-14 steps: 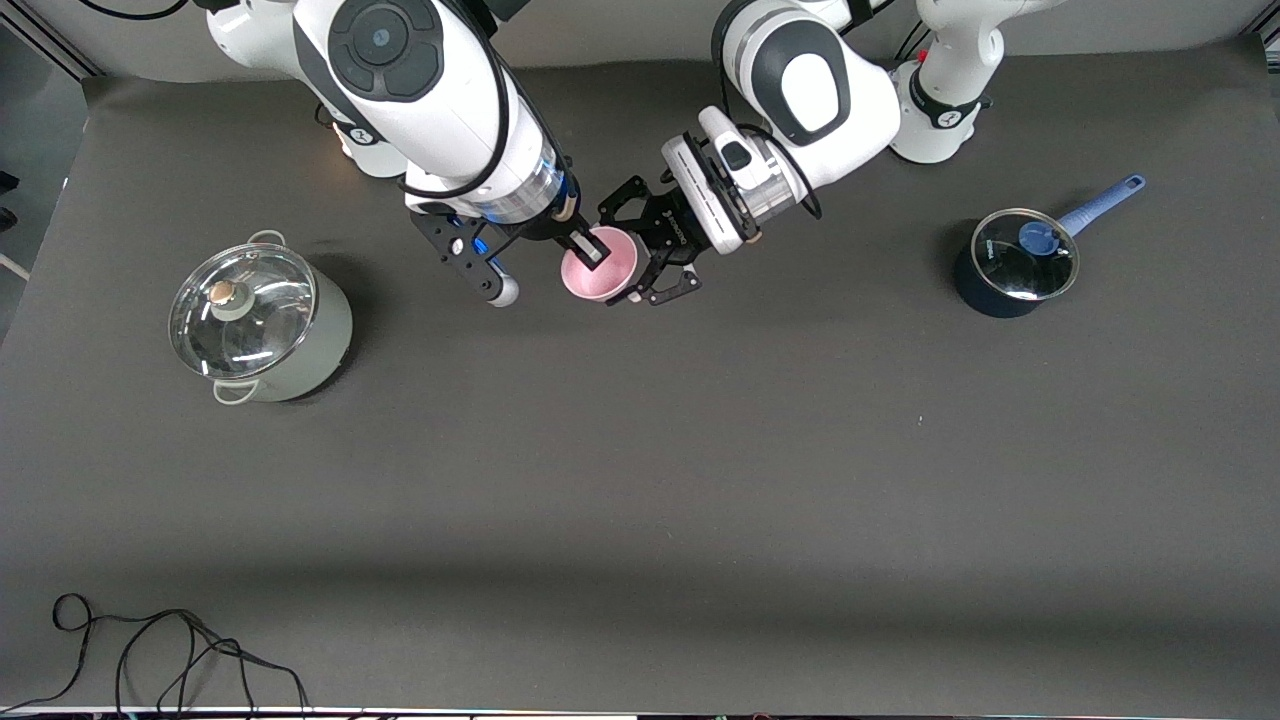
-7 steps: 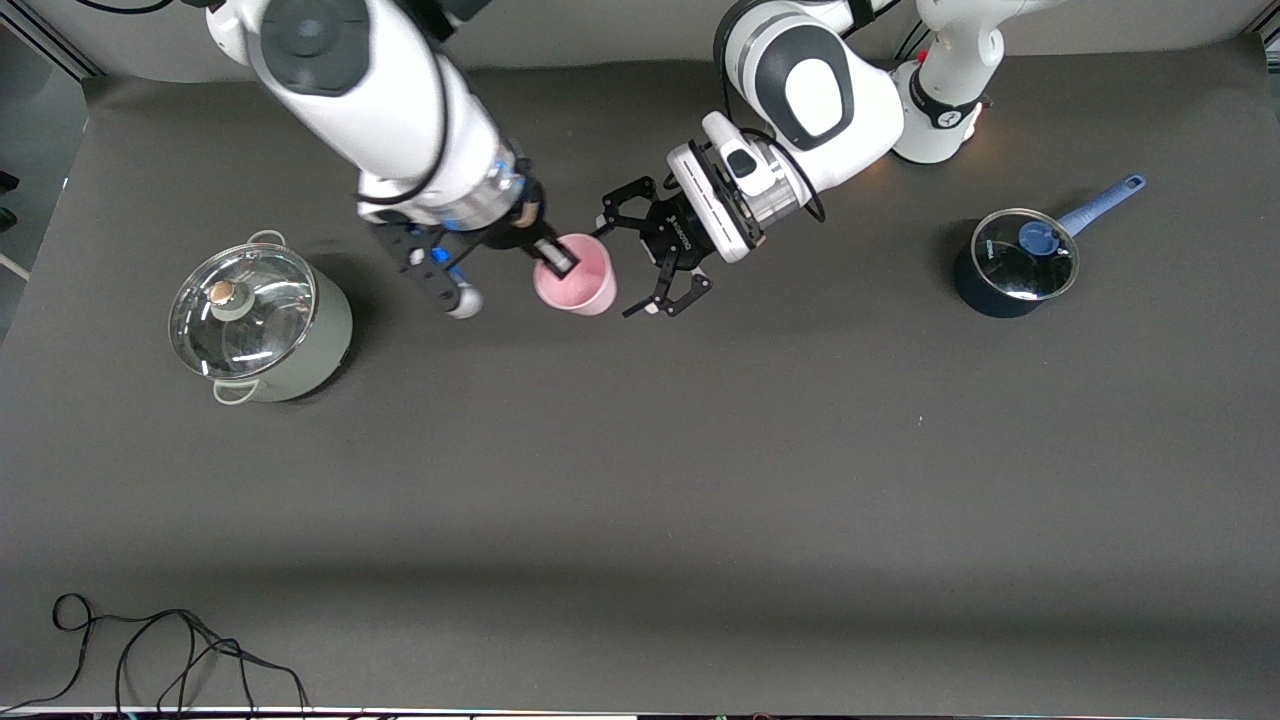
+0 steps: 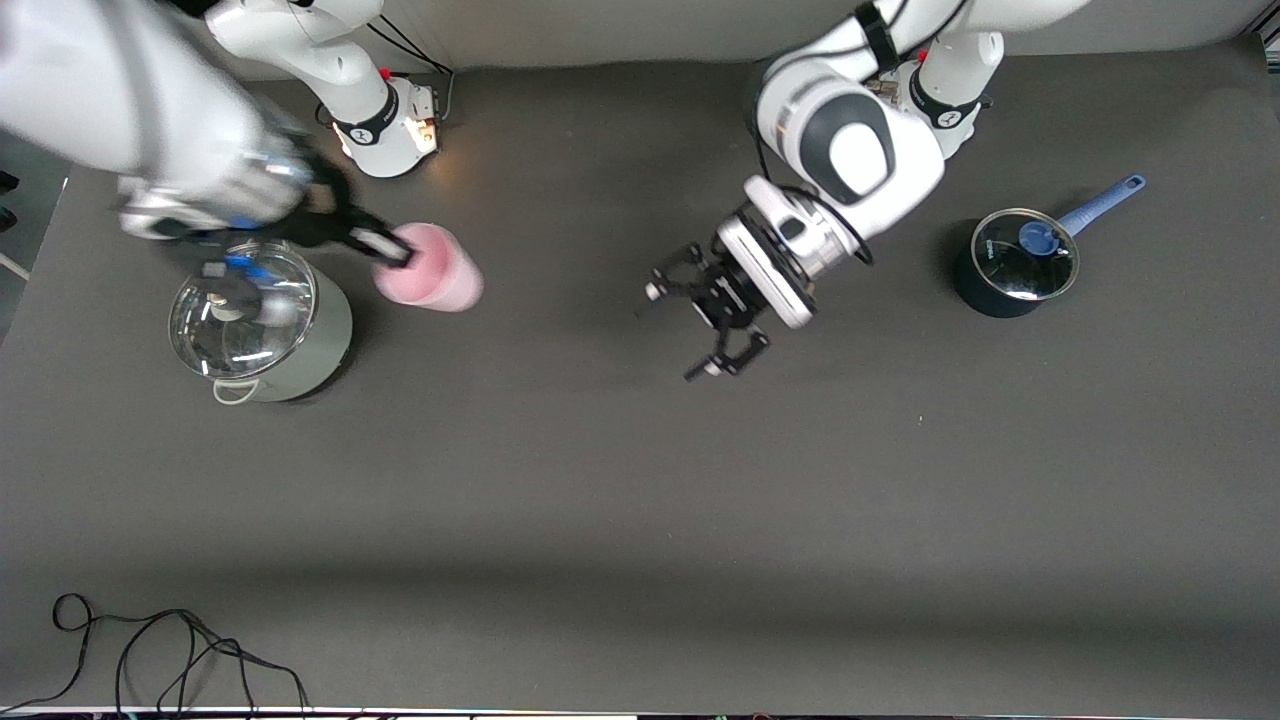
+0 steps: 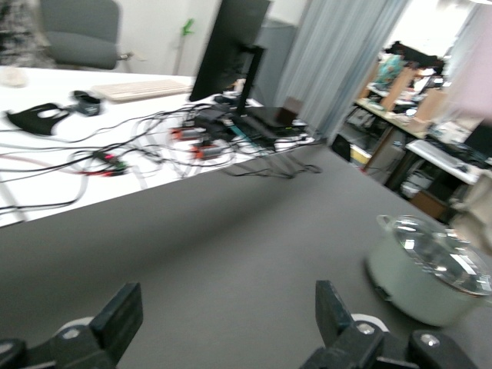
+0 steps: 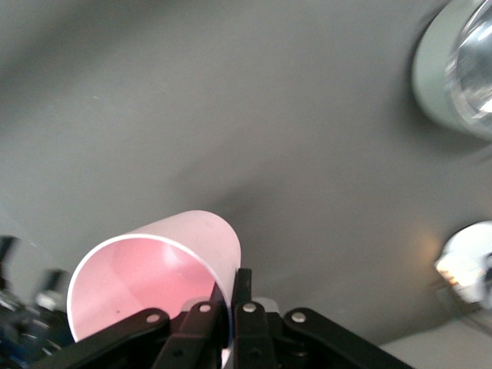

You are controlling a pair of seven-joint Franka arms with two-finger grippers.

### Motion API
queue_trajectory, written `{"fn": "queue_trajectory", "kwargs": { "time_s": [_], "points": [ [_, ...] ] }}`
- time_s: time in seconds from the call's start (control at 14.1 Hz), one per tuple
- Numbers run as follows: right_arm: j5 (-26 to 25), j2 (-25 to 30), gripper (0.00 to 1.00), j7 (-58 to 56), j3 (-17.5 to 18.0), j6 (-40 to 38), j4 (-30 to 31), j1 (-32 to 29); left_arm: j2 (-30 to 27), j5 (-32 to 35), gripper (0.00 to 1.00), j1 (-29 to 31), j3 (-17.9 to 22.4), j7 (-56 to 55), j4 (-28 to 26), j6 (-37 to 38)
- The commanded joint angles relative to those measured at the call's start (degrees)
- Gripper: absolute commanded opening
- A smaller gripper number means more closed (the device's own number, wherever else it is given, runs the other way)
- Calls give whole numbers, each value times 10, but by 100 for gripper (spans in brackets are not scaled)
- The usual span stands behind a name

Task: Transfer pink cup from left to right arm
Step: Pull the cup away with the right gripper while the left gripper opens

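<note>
The pale-pink cup hangs tilted on its side in the air, over the table beside the grey-green pot. My right gripper is shut on its rim, one finger inside and one outside. The right wrist view shows the cup with its open mouth facing the camera and the right gripper pinching the wall. My left gripper is open and empty over the middle of the table, well apart from the cup. In the left wrist view the left gripper shows only bare table between its spread fingers.
A grey-green pot with a glass lid stands toward the right arm's end, partly under the right wrist; it also shows in the right wrist view. A dark blue saucepan with lid stands toward the left arm's end. A black cable lies at the front edge.
The left gripper opened and drew away from the cup. The right arm swung the cup toward its own end of the table, up to the grey-green pot.
</note>
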State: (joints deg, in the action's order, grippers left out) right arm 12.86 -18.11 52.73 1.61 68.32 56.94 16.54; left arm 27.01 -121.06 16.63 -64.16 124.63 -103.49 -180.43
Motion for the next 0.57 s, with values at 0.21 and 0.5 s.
{"fn": "queue_trajectory", "kwargs": {
  "time_s": [0.21, 0.5],
  "points": [
    [-8, 55, 0, -366, -39, -46, 58, -136, 2, -1, 100, -2, 76, -4, 23, 5],
    [-48, 61, 0, -492, -77, 52, 157, -136, 7, 3, 100, 1, 101, -3, 23, 6]
  ]
}}
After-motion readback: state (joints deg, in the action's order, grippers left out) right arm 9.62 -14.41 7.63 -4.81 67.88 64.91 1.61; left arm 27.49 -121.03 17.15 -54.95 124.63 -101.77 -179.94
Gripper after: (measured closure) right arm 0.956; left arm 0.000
